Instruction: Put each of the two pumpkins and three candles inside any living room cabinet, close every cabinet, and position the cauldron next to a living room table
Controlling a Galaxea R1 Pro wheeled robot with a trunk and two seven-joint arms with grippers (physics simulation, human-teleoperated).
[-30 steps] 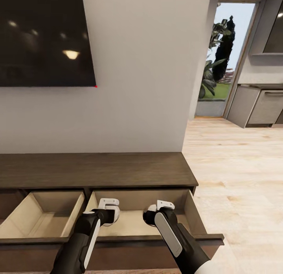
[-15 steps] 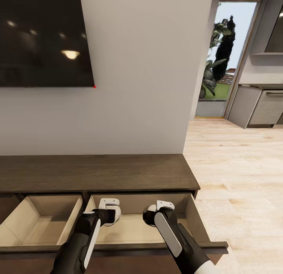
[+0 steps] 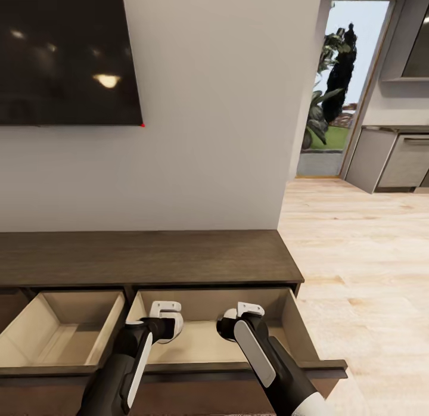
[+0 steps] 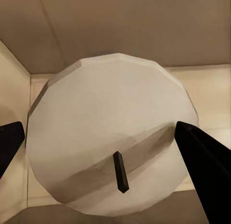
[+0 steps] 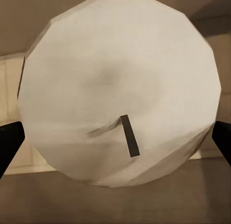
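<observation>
Item — long low dark-brown wooden cabinet (image 3: 149, 258) against the wall, two pale beige drawers pulled open: left drawer (image 3: 59, 329) bare inside as far as can be seen; right drawer (image 3: 208, 338) with both arms reaching over it

Item — left gripper (image 3: 165, 320) poised above the right drawer; in the left wrist view its dark fingers (image 4: 202, 161) flank a short thick pale beige candle (image 4: 113, 135) seen end-on, dark wick showing — clamped on it, by the look of the contact

Item — right gripper (image 3: 241, 320) beside it over the same drawer; a second pale beige candle (image 5: 118, 89) sits between its fingertips (image 5: 9, 142) — gripped likewise

Step in hand, judged: stowing two candles in the cabinet

Next move, judged: lower each candle to the drawer floor, let go, lift clear; drawers left to shut afterwards; pumpkins, third candle and cauldron to be fetched
</observation>
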